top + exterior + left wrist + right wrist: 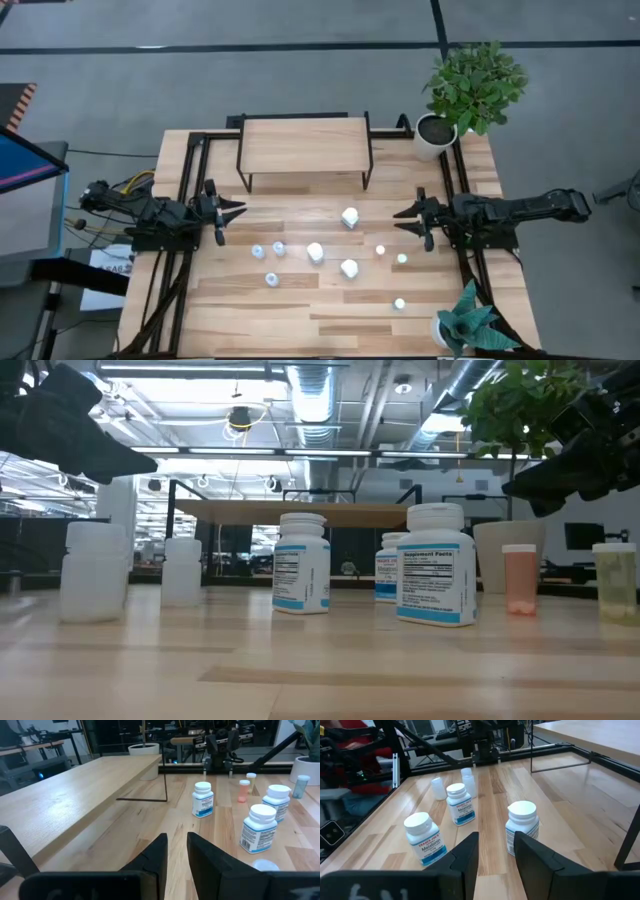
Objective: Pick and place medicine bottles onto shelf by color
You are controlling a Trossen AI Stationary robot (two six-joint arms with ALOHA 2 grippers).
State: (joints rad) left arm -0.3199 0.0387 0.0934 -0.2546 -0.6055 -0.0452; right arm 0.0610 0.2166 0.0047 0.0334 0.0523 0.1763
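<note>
The shelf (305, 145) stands at the table's far middle on thin black legs, its light-wood top bare. Three larger white medicine bottles (349, 217) (315, 252) (349, 268) stand upright mid-table. Three small pale-blue bottles (258, 251) (279, 248) (271, 279) stand left of them. Three of the smallest bottles (380, 250) (402, 258) (399, 303) stand to the right; one is orange (519, 578), one greenish (613, 582). My left gripper (235, 215) (177, 840) is open and empty, left of the bottles. My right gripper (405, 222) (496, 837) is open and empty, right of them.
A leafy plant in a white pot (435, 135) stands at the far right corner, beside the shelf. A smaller plant in a white pot (465, 325) stands at the near right corner. Black frame rails (190, 180) run along both table sides.
</note>
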